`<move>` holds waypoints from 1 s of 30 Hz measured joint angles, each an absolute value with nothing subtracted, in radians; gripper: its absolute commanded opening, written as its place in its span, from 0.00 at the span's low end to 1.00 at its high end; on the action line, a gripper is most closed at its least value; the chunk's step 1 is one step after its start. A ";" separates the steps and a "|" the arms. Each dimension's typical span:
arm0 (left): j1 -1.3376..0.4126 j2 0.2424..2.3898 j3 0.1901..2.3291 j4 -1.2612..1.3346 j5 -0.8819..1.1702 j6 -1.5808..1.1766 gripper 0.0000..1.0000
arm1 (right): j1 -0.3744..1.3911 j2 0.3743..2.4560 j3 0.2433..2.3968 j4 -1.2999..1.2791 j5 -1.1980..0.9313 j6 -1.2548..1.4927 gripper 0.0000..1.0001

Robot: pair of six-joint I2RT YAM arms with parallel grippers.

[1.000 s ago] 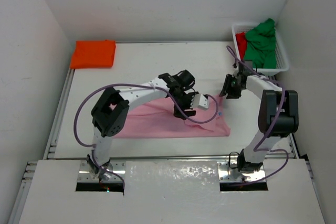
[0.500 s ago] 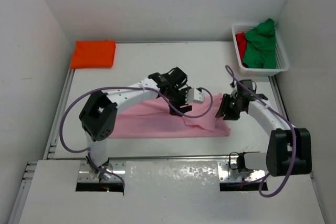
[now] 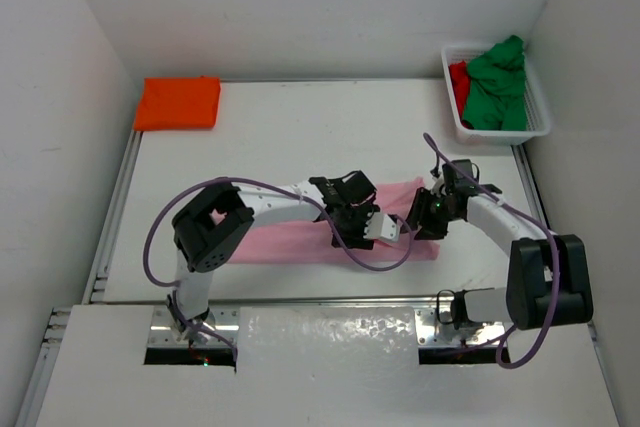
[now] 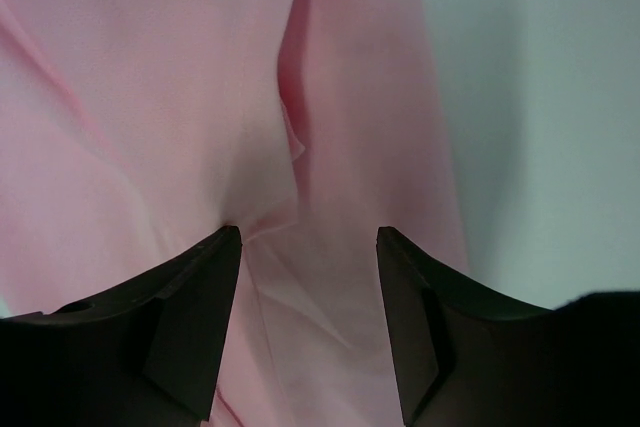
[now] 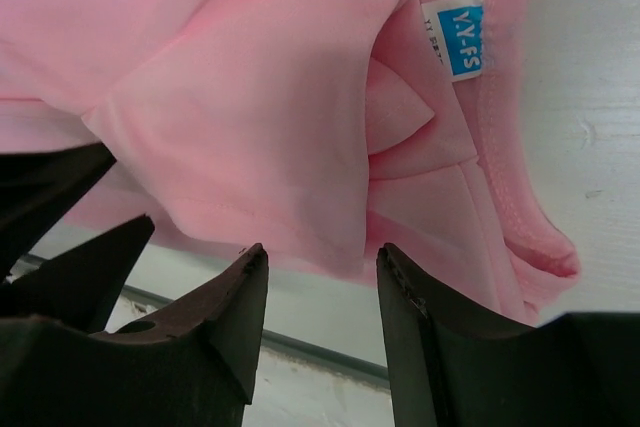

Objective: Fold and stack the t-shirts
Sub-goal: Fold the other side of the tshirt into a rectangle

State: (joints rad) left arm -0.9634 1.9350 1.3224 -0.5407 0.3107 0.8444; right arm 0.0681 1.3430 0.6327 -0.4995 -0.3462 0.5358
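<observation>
Now that both arms have dropped onto the pink shirt [image 3: 280, 245] and drawn it into a narrower strip, the left gripper [image 4: 308, 247] and right gripper [image 5: 320, 267] stand with jaws apart just over its cloth, holding nothing. I judge this fold laid; a crosswise fold comes next.

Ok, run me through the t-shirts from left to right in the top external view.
orange t-shirt → pink t-shirt → red t-shirt → green t-shirt
</observation>
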 measured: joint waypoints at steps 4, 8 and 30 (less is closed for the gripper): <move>-0.963 1.955 1.320 -0.501 0.267 0.856 0.55 | 0.072 1.345 0.610 -0.491 -0.354 0.543 0.47; -0.963 1.955 1.317 -0.466 0.251 0.859 0.54 | 0.083 1.366 0.594 -0.471 -0.368 0.550 0.47; -0.947 1.964 1.330 -0.517 0.273 0.911 0.00 | 0.088 1.380 0.571 -0.458 -0.398 0.558 0.00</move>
